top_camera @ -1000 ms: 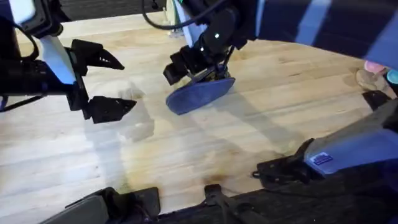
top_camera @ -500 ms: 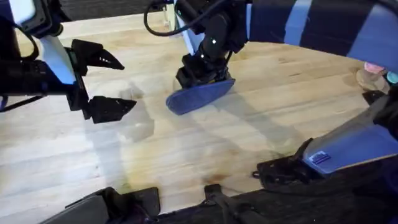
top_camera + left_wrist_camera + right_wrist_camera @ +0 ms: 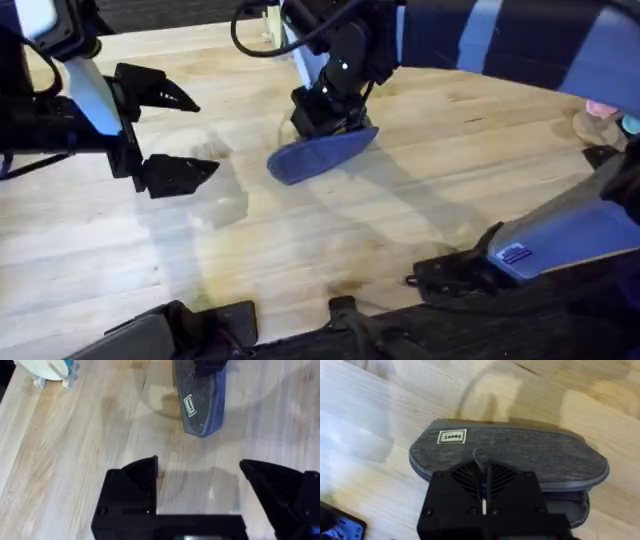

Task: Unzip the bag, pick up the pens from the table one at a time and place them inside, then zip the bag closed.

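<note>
Your right gripper pinches narrow at the bag zipper; the left gripper waits wide, well apart

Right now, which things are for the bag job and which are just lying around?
For the job:
blue-grey oval fabric pouch
light wooden plank table
left gripper, open and off to the side
right gripper, down on the pouch

Just lying about:
white-and-blue object
pink and teal items at the table's edge
</note>
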Controlling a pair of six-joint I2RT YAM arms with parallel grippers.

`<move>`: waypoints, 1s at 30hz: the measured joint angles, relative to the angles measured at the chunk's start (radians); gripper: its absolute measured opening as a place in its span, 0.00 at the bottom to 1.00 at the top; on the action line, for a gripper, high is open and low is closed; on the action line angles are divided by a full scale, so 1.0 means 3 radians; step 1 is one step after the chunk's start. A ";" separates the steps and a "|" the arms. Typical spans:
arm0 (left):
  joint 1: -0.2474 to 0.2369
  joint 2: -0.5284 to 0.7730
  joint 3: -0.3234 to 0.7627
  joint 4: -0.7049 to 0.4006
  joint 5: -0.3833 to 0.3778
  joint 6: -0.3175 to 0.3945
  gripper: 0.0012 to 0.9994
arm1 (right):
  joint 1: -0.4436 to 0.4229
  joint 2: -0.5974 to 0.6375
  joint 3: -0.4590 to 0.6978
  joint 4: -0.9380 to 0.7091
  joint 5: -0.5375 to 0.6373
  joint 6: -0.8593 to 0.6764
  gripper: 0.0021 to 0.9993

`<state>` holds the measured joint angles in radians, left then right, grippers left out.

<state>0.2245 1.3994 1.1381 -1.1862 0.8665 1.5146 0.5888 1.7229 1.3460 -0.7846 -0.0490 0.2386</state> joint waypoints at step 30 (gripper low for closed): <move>-0.0567 0.0635 0.0000 0.0049 0.0104 0.0000 0.99 | 0.0000 -0.0334 -0.0001 0.0135 -0.0001 0.0000 0.03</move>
<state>0.0545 1.5898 1.1381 -1.1715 0.8978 1.5146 0.5888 1.6226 1.3457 -0.7441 -0.0494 0.2386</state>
